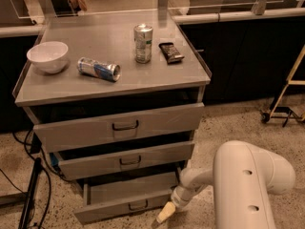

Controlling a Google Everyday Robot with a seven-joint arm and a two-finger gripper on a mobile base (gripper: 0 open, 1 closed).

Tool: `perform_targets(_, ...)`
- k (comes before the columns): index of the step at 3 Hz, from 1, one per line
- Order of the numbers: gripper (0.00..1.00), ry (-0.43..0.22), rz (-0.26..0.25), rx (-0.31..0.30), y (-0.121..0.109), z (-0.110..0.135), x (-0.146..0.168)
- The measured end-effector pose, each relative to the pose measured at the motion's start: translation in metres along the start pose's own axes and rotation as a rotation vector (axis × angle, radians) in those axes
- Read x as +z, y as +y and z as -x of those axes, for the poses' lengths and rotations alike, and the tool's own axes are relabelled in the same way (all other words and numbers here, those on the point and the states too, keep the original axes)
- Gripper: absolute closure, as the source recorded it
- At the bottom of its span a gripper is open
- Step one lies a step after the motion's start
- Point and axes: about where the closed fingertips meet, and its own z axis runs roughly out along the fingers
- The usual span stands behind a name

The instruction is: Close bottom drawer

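Note:
The bottom drawer (pixel 125 207) is the lowest of three grey metal drawers and stands pulled out, its flat grey interior showing, with a small dark wire handle (pixel 137 205) at the centre of its slim front panel. My gripper (pixel 163 214) hangs from a white arm (pixel 248 185) at the lower right, right at the drawer front's right end, low near the floor. The middle drawer (pixel 125 160) and top drawer (pixel 121 126) above are also slightly open.
On the cabinet top (pixel 143 80) are a white bowl (pixel 47 56), a can lying on its side (pixel 99 69), an upright can (pixel 143 43) and a dark packet (pixel 170 52). Cables (pixel 33 190) lie on the floor at left. A yellow frame (pixel 288 97) stands at right.

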Motion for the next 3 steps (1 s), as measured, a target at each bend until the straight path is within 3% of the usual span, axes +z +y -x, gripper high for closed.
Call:
perform_targets(1, 0.19, 0.000, 0.000, 0.000, 0.0000, 0.0000, 0.0000)
perform_targets(3, 0.65, 0.000, 0.000, 0.000, 0.0000, 0.0000, 0.0000)
